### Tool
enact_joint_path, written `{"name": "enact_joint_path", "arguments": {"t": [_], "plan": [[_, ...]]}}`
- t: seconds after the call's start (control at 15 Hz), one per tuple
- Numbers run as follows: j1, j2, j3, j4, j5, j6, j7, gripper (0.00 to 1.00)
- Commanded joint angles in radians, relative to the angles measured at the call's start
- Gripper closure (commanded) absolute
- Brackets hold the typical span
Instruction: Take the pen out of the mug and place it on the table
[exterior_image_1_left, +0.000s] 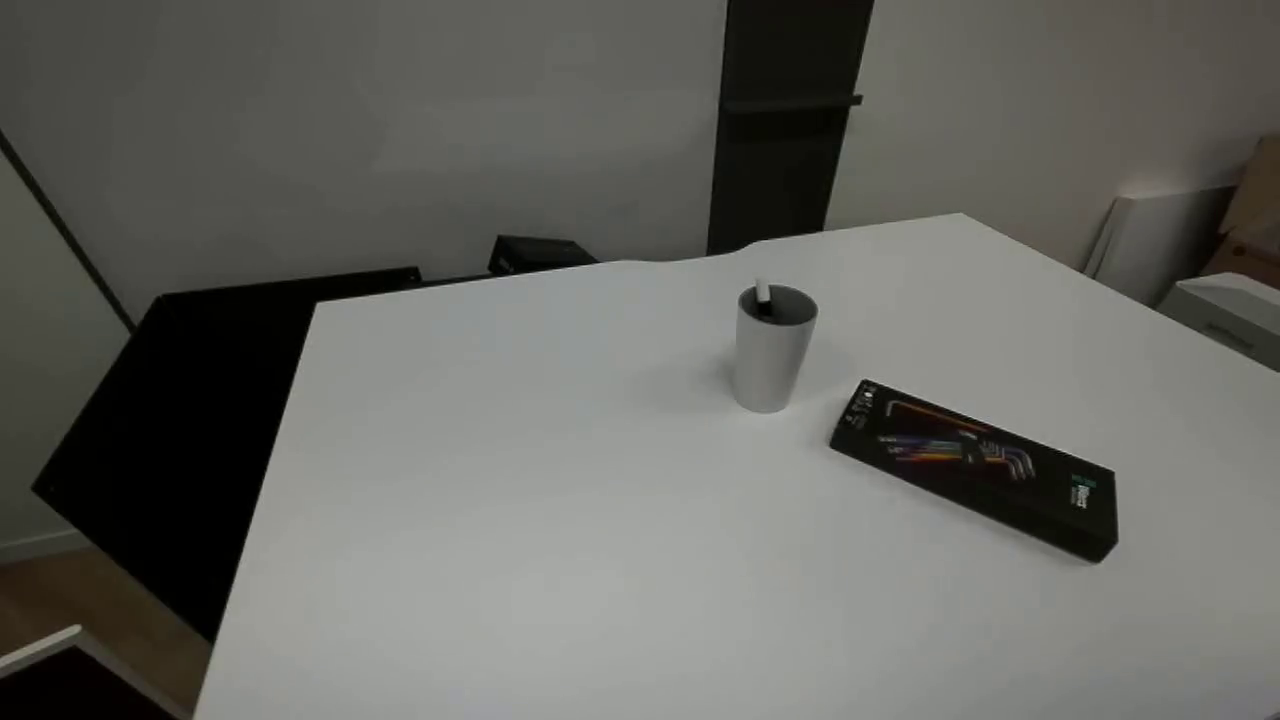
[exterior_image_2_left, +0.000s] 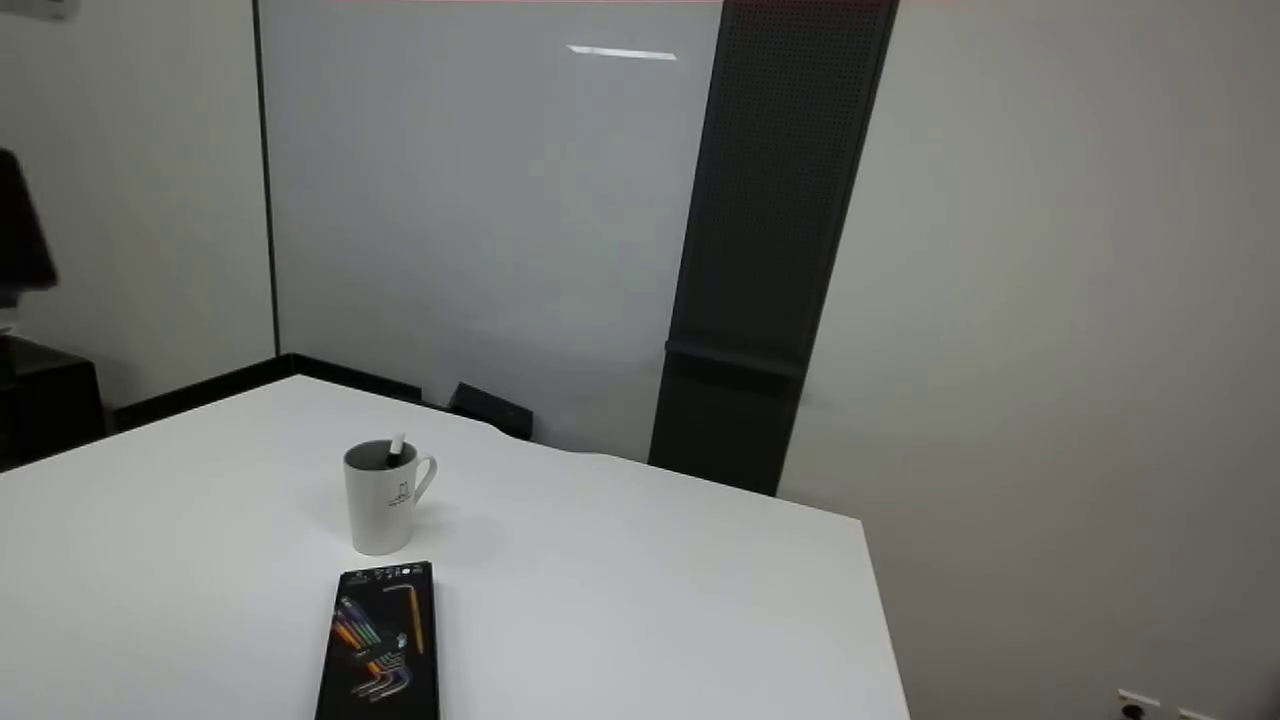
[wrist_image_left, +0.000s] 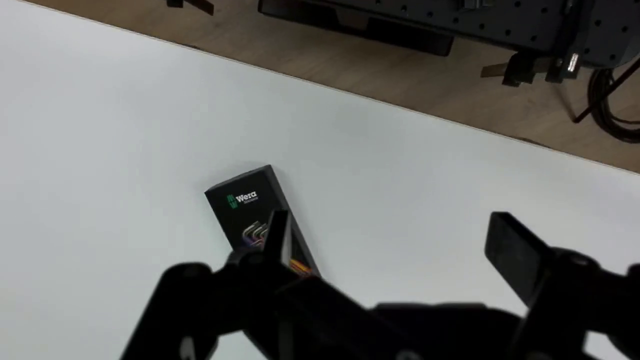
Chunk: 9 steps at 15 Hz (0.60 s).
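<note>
Grey mug (exterior_image_1_left: 770, 365), one; inside, apparently one pen (exterior_image_1_left: 764, 297).

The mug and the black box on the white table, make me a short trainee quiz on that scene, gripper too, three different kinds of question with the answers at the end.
1. True or false: in both exterior views, the pen is in the mug, white end up.
2. Multiple choice: in the wrist view, what lies on the table, partly hidden behind the gripper?
A) the mug
B) the black Wera box
C) the pen
3. Short answer: in the wrist view, is the gripper open or shut?

Key: 1. True. 2. B. 3. Open.
</note>
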<state>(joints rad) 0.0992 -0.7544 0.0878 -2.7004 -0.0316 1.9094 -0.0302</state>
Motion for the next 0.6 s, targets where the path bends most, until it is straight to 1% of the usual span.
{"name": "enact_joint_path", "arguments": {"t": [0.0,0.27,0.53], "plan": [[-0.066,0.135,-0.093,0.136,-0.031,-0.002,-0.066,0.00],[-0.100,0.287,-0.168,0.286,-0.013,-0.001,-0.142,0.00],[-0.099,0.444,-0.218,0.444,0.010,0.017,-0.253,0.00]]}}
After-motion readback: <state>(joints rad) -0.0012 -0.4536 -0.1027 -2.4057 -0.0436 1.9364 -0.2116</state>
